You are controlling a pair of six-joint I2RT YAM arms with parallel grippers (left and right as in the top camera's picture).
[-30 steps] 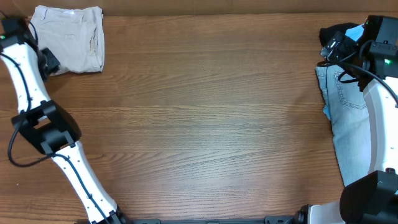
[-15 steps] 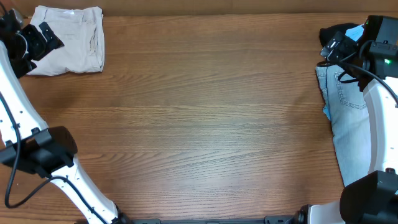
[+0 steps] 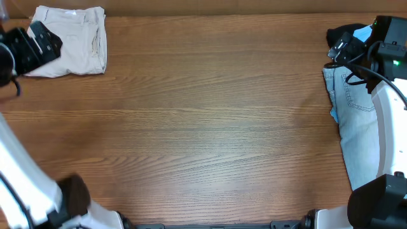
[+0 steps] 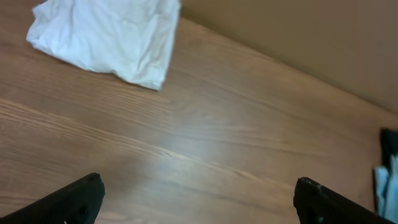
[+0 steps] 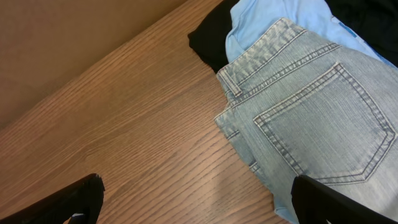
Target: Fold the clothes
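- You will find the pale beige shorts (image 3: 71, 39) near 10 o'clock on the wood-grain table (image 3: 210, 114). They are folded into a soft, roughly square packet of matte cotton with rumpled edges.
- Your left gripper (image 3: 39, 43) overlaps the packet's 9 o'clock edge in the overhead view. Its wrist camera shows the black fingers (image 4: 84, 196) spread wide over bare wood. The packet lies well clear of them, towards 11 o'clock in that view.
- The light-blue denim shorts (image 5: 311, 118) lie flat along the table's 3 o'clock edge. The denim is faded, with a double-stitched patch pocket and a seamed waistband.
- A smooth sky-blue garment (image 5: 273, 18) and a crumpled black garment (image 5: 208, 37) touch the waistband end, near 2 o'clock on the table.
- Your right gripper (image 3: 346, 48) hangs over that pile with its fingers set wide, holding nothing.
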